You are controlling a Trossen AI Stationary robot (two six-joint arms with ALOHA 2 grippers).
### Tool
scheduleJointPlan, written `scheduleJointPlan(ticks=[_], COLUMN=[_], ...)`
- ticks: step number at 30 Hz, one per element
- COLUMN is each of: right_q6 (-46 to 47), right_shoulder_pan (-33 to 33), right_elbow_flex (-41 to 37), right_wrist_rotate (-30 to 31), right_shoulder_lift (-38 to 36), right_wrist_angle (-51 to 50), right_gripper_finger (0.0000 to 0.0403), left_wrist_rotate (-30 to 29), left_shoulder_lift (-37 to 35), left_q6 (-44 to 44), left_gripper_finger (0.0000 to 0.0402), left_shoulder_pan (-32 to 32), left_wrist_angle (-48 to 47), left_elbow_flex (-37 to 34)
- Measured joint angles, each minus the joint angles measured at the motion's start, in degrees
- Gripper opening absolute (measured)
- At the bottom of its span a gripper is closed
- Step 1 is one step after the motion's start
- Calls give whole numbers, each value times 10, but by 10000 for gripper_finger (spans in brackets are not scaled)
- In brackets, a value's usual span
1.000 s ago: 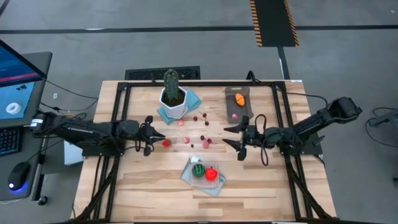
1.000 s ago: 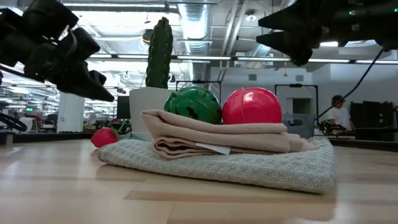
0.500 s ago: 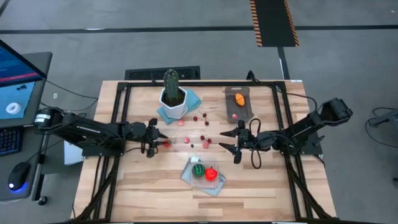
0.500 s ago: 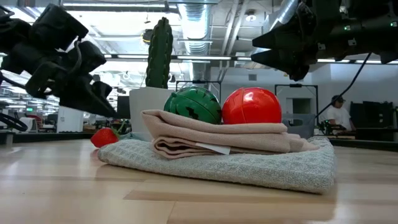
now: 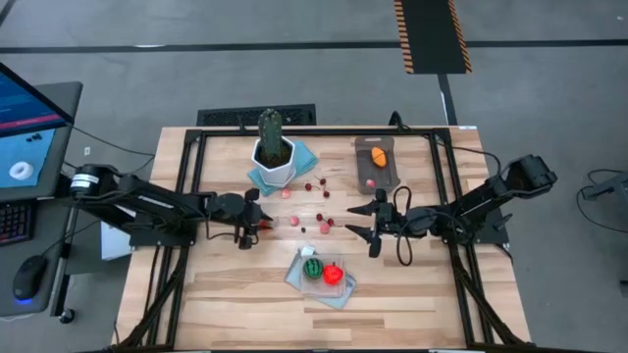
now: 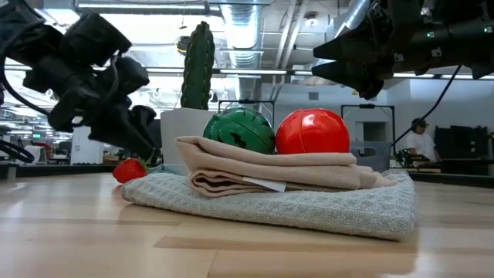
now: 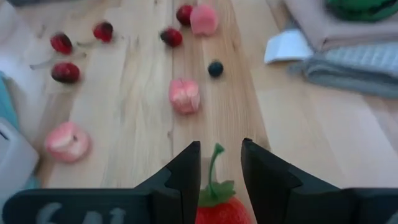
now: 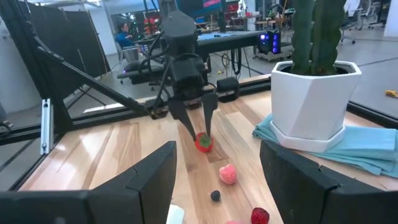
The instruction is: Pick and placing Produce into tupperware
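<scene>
Left gripper: your left gripper [image 7: 220, 171] is lowered with its fingers parted either side of the red strawberry [image 5: 262, 226], not yet clamped, near the table's left-centre; that straddle sets up the pinch.
Right gripper: your right gripper [image 5: 374, 225] hovers spread and empty right of centre, waiting.
Tupperware: the tub [image 5: 374, 162] sits by the far right edge, already holding an orange piece [image 5: 378, 155].
Surface: pale wood planks, with berries [image 7: 185, 94] scattered mid-table.
Room: an open workshop behind; a person sits far off.
</scene>
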Motion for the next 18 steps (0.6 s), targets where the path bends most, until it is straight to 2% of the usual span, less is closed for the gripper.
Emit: scheduleJointPlan(ticks=[7,15,18], right_q6=[4,5,5], right_shoulder_pan=[1,1,1], right_elbow_flex=[0,0,0], right_wrist_rotate=[0,0,0], right_shoulder_lift=[0,0,0], right_wrist_angle=[-1,-1,-1], right_gripper_finger=[255,255,255], left_wrist_rotate=[-10,-10,-18], left_shoulder_lift=[37,6,-1], left_q6=[0,-4,-5], left_gripper_finger=[105,105,103], left_shoulder_pan=[1,1,1], left_wrist_angle=[0,-10,-41], left_elbow_flex=[11,11,11])
